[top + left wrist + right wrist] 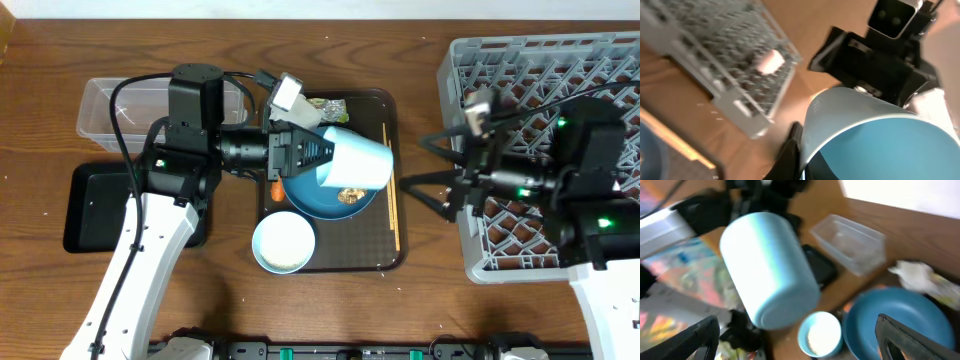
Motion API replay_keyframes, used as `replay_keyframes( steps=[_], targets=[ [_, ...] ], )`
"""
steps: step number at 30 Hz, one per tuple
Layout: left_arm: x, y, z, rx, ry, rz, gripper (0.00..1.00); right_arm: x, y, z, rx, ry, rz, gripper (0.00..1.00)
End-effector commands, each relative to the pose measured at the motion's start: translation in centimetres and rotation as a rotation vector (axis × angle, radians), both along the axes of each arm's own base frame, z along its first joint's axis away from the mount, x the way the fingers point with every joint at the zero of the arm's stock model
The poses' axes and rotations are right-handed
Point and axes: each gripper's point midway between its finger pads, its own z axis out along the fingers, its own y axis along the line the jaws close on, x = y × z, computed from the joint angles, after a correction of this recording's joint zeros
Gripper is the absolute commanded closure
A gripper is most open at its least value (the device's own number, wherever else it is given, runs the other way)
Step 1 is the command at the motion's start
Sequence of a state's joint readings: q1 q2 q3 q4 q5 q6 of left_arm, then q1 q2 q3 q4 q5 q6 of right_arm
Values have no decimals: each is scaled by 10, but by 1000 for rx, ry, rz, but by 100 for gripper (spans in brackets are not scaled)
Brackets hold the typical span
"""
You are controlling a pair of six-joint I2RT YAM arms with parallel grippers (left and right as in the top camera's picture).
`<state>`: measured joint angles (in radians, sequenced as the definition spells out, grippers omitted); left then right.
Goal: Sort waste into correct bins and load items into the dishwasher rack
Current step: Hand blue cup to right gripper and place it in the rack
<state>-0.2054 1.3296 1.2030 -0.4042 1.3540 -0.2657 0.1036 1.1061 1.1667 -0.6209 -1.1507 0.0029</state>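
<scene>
Overhead: at centre, the light-blue cup [358, 160] is clamped by the left end effector [318, 152] over the dark-blue plate [310, 195]. Right of centre, the right end effector [415, 165] is spread wide, empty.
Left wrist: the cup is seen lower right.
Right wrist: the cup is seen centre-left.

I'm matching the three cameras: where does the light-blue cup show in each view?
Overhead: light-blue cup at centre, over the dark-blue plate.
Left wrist: lower right, large and close.
Right wrist: centre-left.
Landmark: the plate, lower right in the right wrist view; not clear in the left wrist view.
</scene>
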Motion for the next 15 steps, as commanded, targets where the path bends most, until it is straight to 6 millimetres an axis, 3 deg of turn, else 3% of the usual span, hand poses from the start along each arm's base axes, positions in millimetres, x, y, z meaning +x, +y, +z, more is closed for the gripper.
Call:
replay_keyframes(
  steps=[1, 5, 10, 15],
  targets=[
    [-20, 0, 21, -90, 1, -123, 94, -20, 21, 12, 35, -62, 129, 7],
    [-21, 0, 22, -93, 4, -128, 94, -28, 38, 17, 38, -122, 187, 9],
    [-24, -1, 26, -109, -7, -149, 94, -27, 54, 9, 4, -109, 187, 16],
    [-23, -1, 26, -109, -15, -148, 94, -29, 63, 2, -2, -87, 216, 37]
  ],
)
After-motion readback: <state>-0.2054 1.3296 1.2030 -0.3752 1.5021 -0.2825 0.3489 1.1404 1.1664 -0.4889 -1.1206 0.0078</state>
